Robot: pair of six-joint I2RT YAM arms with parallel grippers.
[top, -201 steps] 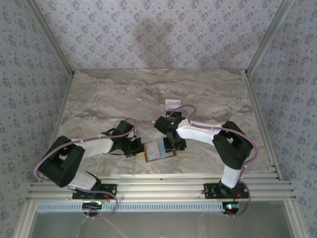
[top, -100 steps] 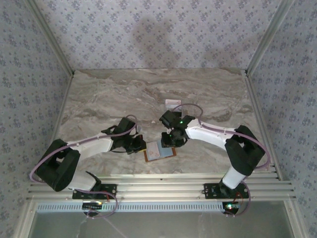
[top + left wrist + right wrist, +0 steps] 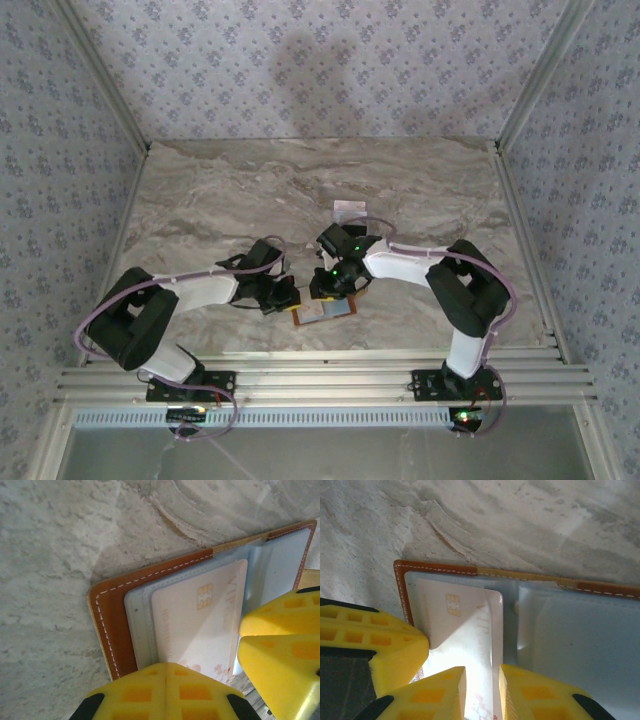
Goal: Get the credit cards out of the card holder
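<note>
Straddling the credit card [image 3: 465,625], right end effector [image 3: 482,690] hides its edge.

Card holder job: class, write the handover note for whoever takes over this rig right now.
Left tool: shut, tip at the edge of the open card holder.
Right tool: jaws slightly apart over the pale chip card in its sleeve; no grip visible.
Done: one pale card lies out on the table beyond the holder.
To do: pull the chip card out, then check for more.
</note>
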